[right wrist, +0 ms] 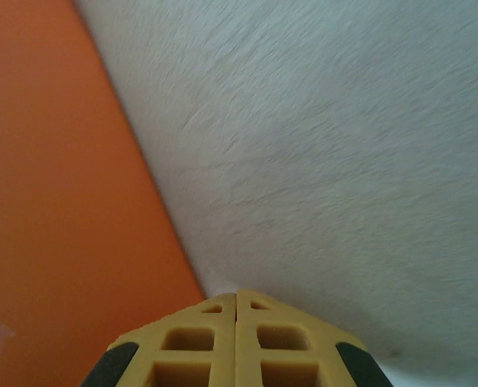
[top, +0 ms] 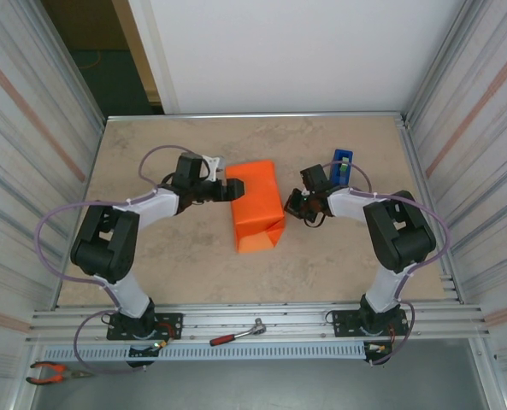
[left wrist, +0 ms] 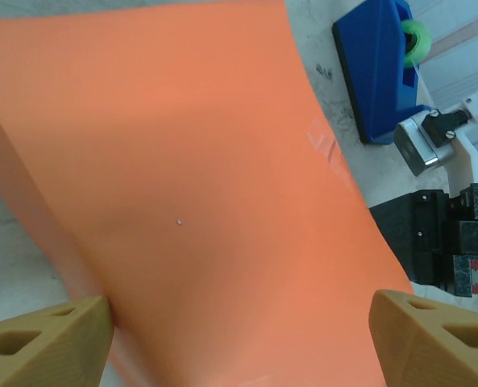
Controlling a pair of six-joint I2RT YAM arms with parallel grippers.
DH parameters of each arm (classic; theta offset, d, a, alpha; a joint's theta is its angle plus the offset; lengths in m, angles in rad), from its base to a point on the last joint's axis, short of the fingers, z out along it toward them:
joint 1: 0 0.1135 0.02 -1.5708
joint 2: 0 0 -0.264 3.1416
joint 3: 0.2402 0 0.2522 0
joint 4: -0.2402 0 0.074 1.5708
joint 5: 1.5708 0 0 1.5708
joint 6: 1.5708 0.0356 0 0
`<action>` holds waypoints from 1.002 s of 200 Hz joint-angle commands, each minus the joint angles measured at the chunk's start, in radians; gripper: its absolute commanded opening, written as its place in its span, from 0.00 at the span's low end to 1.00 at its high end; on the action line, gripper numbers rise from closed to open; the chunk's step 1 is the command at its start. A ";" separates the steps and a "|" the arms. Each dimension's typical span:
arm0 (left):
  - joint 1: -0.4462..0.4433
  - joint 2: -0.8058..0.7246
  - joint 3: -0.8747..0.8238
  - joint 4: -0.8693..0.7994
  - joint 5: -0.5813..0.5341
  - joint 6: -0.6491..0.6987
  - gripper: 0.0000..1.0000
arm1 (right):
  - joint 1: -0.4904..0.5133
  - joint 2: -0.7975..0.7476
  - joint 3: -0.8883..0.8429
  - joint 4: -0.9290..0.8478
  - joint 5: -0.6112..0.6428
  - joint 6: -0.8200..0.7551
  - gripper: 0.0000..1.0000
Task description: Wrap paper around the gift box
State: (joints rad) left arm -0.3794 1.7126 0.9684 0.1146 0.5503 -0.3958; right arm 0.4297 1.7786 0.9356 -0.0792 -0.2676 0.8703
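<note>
**Gift box, orange-papered: centre of frame**

The gift box (top: 257, 205), covered in orange paper (left wrist: 182, 201), is found mid-worktop (top: 168, 256) in the overhead view. The left pincer (top: 227, 190) is held wide open at its left edge, fingers astride the paper. The right pincer (top: 294, 205) is shut and empty, just right of it. A blue tape dispenser (top: 341, 166) is noted further right, slightly higher in the frame.

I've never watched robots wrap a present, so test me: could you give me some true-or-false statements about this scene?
1. The left gripper is open. True.
2. The right gripper grips the paper. False: it is shut on nothing, beside the paper.
3. The paper lies flat. False: it is folded into a boxy bundle.
4. The tape dispenser is blue. True.
</note>
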 commanded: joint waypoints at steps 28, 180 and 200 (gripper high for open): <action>-0.045 0.012 0.026 -0.053 0.023 0.026 0.82 | 0.055 -0.027 -0.044 0.046 -0.013 0.010 0.00; -0.069 -0.519 -0.233 -0.155 -0.346 0.079 0.85 | 0.294 -0.720 -0.464 0.006 0.231 0.007 0.00; -0.068 -0.611 -0.346 -0.105 -0.409 0.009 0.84 | 0.381 -0.698 -0.459 0.052 0.268 -0.005 0.00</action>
State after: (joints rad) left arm -0.4534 1.1870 0.7341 0.0311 0.2642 -0.3378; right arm 0.7284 1.0710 0.4839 -0.0914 -0.0746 0.8837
